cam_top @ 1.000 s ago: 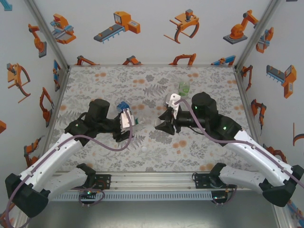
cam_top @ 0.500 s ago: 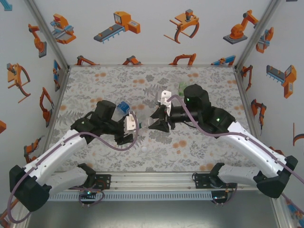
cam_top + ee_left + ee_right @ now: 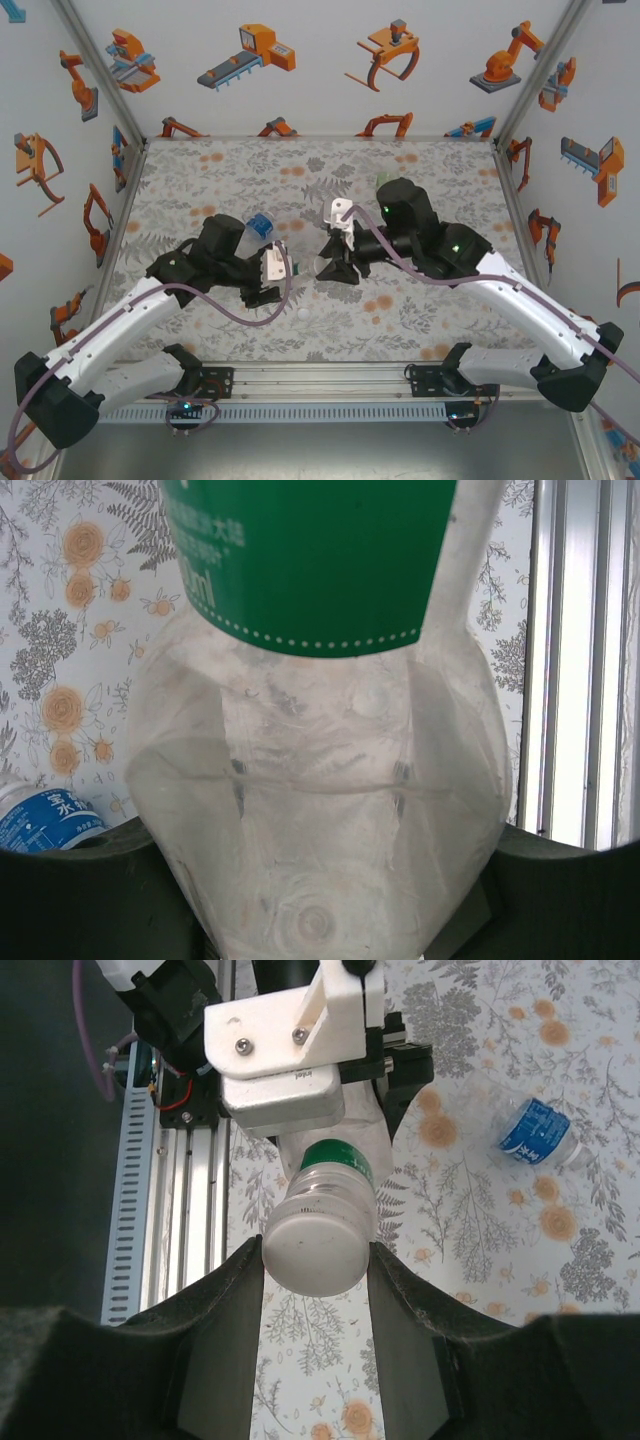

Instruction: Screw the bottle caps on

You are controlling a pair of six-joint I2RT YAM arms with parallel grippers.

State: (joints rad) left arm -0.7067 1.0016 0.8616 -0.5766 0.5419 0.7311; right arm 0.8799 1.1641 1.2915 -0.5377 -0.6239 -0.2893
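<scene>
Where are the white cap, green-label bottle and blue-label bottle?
white cap (image 3: 313, 1255): right wrist view, its flat top.
green-label bottle (image 3: 310, 560): left wrist view, its label.
blue-label bottle (image 3: 535, 1132): right wrist view, its label.

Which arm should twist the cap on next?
Right, probably. The right gripper pinches the white cap at the mouth of the green-labelled bottle, so it can twist. The left gripper clamps the bottle's body, holding it steady.

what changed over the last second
The right arm closed the gap: the left gripper, holding the clear bottle, barely moved; the right gripper, holding the white cap, moved left until the cap meets the bottle's mouth. Both grips and the blue-label bottle stayed put.
</scene>
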